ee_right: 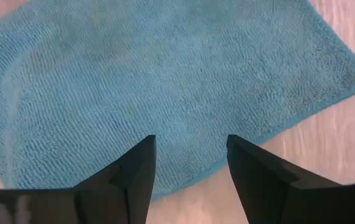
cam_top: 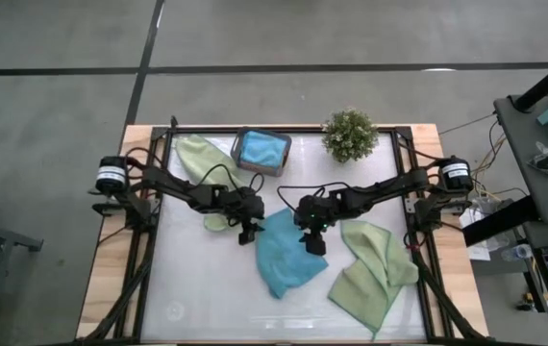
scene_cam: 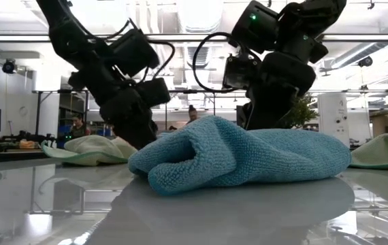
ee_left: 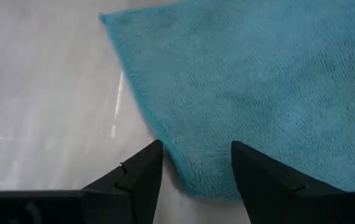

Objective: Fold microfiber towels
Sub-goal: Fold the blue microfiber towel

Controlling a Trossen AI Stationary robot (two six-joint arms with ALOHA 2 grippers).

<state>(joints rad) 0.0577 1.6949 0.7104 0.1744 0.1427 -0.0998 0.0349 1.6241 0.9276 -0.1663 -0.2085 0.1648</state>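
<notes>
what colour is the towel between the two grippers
Teal-blue towel, clearest in the right wrist view.

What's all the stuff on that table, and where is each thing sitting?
Teal-blue towel: one, rumpled, table centre, under both end effectors.
Second teal-blue towel: one, folded, in the tray.
Sage green towels: two, one at front right, one at back left under the left arm.
Tray: one, dark grey, back centre.
Potted plant: one, green, back, right of the tray.
Table: one, white top, wooden edge.
Left end effector: open, over the centre towel's edge.
Right end effector: open, over the same towel.
</notes>
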